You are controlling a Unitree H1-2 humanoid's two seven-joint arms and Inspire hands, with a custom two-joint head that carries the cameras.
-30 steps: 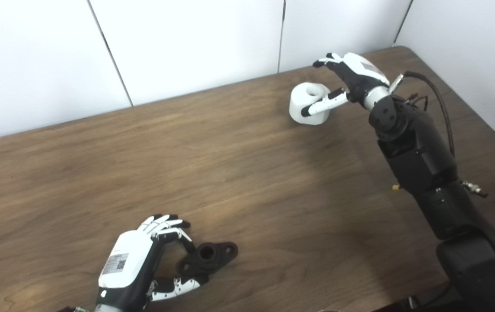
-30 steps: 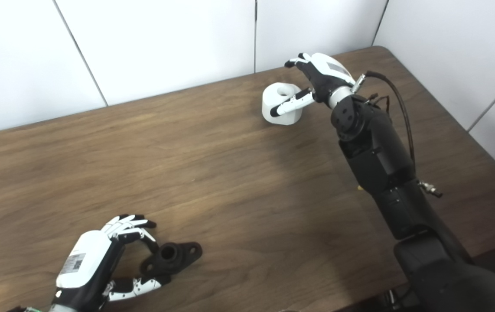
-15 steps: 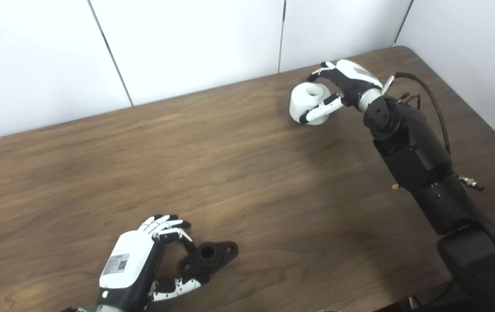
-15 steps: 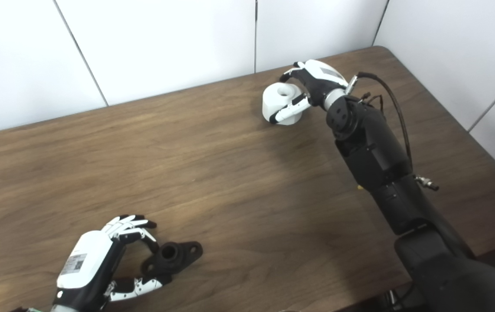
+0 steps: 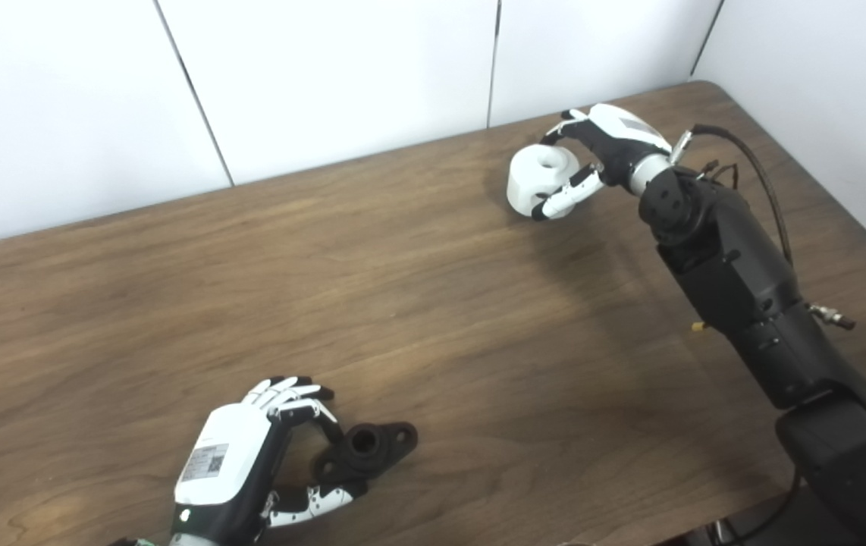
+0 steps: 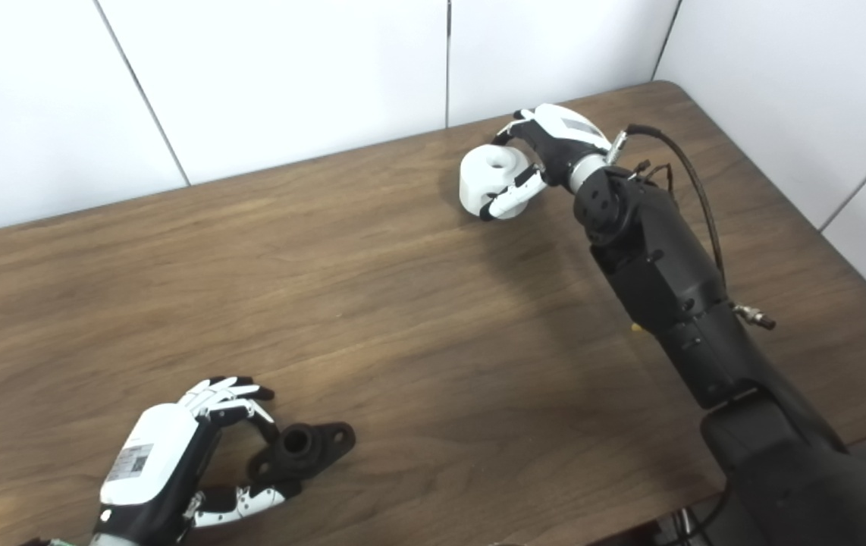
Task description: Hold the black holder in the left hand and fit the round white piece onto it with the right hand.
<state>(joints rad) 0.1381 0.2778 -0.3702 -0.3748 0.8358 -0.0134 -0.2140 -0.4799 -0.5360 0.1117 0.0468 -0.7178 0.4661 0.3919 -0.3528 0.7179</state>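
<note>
White round piece (image 5: 535, 178) gripped by right hand (image 5: 606, 149) near table's far edge (image 5: 372, 155); black holder (image 5: 366, 449) pinched by left hand (image 5: 240, 462) near front edge.

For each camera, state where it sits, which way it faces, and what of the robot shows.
Left eye view: on the head, looking down at the table; both arms enter from below.
Right eye view: beside it, same downward look, scene shifted leftward in frame.
Shared: left robot hand around the holder, right robot hand around the white piece.
</note>
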